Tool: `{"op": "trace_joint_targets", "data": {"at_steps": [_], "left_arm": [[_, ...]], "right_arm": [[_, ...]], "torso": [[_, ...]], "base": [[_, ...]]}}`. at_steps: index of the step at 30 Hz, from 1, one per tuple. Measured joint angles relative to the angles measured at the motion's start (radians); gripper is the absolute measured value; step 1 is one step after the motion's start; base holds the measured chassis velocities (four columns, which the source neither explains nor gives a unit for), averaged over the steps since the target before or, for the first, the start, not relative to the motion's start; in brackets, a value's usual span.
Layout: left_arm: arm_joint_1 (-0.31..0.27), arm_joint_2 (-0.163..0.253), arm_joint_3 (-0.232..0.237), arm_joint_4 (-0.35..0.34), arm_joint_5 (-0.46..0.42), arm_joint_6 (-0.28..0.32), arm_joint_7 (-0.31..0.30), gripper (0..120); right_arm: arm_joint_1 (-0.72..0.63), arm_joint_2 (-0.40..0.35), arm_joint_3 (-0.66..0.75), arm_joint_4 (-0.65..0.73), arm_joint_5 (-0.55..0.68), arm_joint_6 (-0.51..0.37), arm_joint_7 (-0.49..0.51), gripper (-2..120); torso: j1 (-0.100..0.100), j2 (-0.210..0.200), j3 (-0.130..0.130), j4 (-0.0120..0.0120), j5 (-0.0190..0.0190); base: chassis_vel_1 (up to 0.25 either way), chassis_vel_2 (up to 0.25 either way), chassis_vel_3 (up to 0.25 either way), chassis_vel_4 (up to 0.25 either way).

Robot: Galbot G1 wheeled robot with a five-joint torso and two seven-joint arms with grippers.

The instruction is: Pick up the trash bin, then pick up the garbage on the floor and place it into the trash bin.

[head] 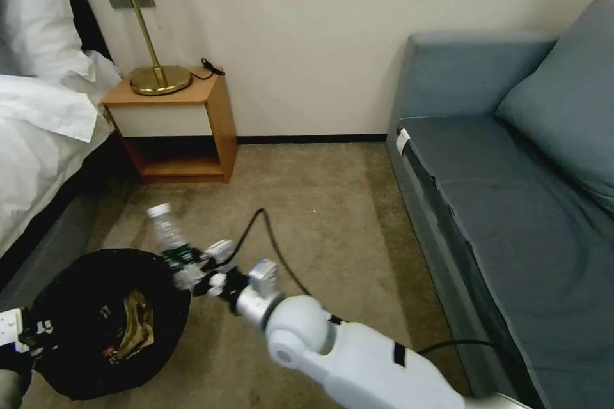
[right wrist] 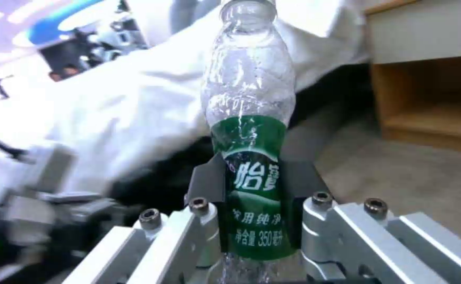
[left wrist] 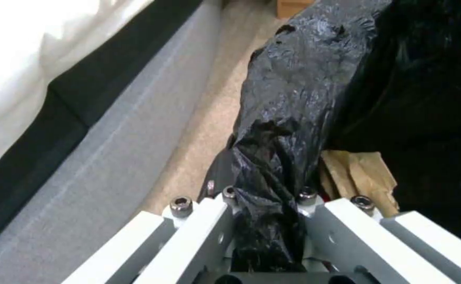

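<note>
Bottle (right wrist: pixel 247 130) first: clear, thin-walled and seemingly empty, so probably very light and easily crushed. The right gripper (head: pixel 203 276) has its jaws closed across the green label at the lower body, a sensible hold since the label gives some friction where bare plastic would slip. It hangs just above the far right rim of the trash bin (head: pixel 77 281), cap end tilted up toward the nightstand (head: pixel 176 124). The left gripper (left wrist: pixel 265 221) pinches the bin's crinkly black liner at the rim; that film is soft and slick, so the grip looks less secure. A gold-brown wrapper (head: pixel 133 324) lies inside the bin.
</note>
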Motion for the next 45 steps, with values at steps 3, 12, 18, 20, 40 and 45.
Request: {"op": "trace_joint_targets", "data": {"at_steps": [3, 12, 18, 20, 40, 45], "left_arm": [[-0.001, -0.001, 0.0, -0.003, 0.0, 0.0, 0.0, 3], [-0.005, -0.011, 0.007, -0.014, 0.002, 0.001, 0.0, 3], [-0.004, -0.01, 0.011, -0.021, 0.0, 0.002, 0.0, 3], [-0.004, -0.011, 0.011, -0.022, 0.0, 0.002, 0.0, 3], [-0.007, 0.001, 0.021, -0.012, -0.051, 0.015, -0.003, 3], [-0.027, 0.023, 0.035, 0.012, -0.125, 0.035, -0.017, 3]], "right_arm": [[0.004, 0.025, -0.014, -0.012, -0.001, 0.0, -0.001, 19], [0.006, 0.084, -0.071, -0.093, -0.04, 0.002, 0.018, 19], [-0.006, 0.094, -0.072, -0.1, -0.052, 0.002, 0.024, 41], [-0.008, 0.092, -0.072, -0.1, -0.057, 0.001, 0.025, 48], [-0.072, 0.004, 0.013, -0.047, -0.237, -0.011, 0.033, 100], [-0.249, -0.116, 0.234, 0.069, -0.378, 0.014, 0.025, 100]], "torso": [[0.0, 0.0, 0.0, 0.0001, 0.0], [0.0, 0.0, 0.0, -0.0001, -0.0001], [0.0, 0.0, 0.0, -0.0001, -0.0001], [0.0, 0.0, 0.0, -0.0001, 0.0], [0.0, 0.0, 0.0, 0.0, 0.0002], [0.0, 0.0, 0.0, -0.0004, 0.0005]], "base": [[0.0, 0.0, 0.0, 0.0], [0.0, 0.0, 0.0, 0.0], [0.0, 0.0, 0.0, 0.0], [0.0, 0.0, 0.0, 0.0], [0.0, 0.0, 0.0, 0.0], [0.0, 0.0, 0.0, 0.0]]}}
